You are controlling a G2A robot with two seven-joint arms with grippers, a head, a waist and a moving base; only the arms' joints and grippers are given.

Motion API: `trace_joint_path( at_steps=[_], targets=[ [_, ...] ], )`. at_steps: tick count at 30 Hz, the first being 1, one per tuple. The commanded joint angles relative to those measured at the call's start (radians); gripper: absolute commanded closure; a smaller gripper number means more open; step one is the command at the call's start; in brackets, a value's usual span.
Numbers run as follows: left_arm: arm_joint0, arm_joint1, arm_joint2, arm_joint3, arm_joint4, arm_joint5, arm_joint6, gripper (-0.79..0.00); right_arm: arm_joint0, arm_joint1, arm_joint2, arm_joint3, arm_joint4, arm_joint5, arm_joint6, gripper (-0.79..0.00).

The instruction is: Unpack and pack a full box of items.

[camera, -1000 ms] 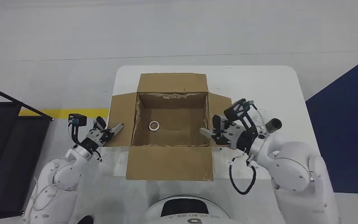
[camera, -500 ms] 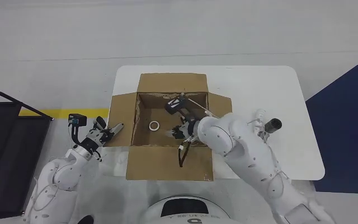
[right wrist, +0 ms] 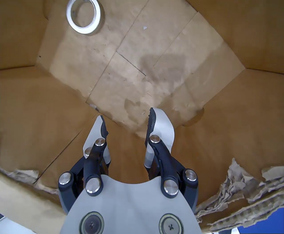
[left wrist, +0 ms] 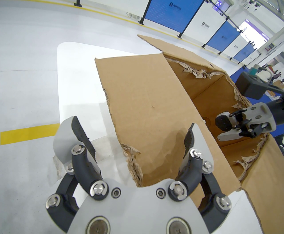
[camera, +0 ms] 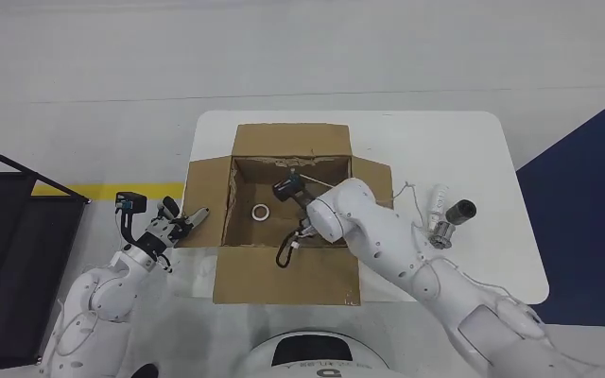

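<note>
An open cardboard box sits on the left part of the white bench with all four flaps folded outward and its edges torn. A white tape roll lies flat on the box floor, near the left wall. The right arm reaches down into the box. The right claw hangs above the bare floor, its fingers apart and holding nothing, well apart from the tape roll. The left claw is outside the box at the outer edge of the left flap, with its fingers spread wide and empty. On the bench to the right of the box, a dark cylinder lies just beside a clear glassy item.
</note>
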Motion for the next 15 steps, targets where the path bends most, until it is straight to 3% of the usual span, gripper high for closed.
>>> trace_joint_path(
  at_steps=[1, 15],
  targets=[
    [0.0, 0.0, 0.0, 0.0, 0.0, 0.0, 0.0, -0.785, 0.012, -0.008, -0.018, 0.04, -0.008, 0.002, 0.01, -0.342],
    [0.0, 0.0, 0.0, 0.0, 0.0, 0.0, 0.0, -0.785, 0.037, -0.045, -0.035, 0.168, 0.099, -0.044, 0.031, -0.336]
  ],
)
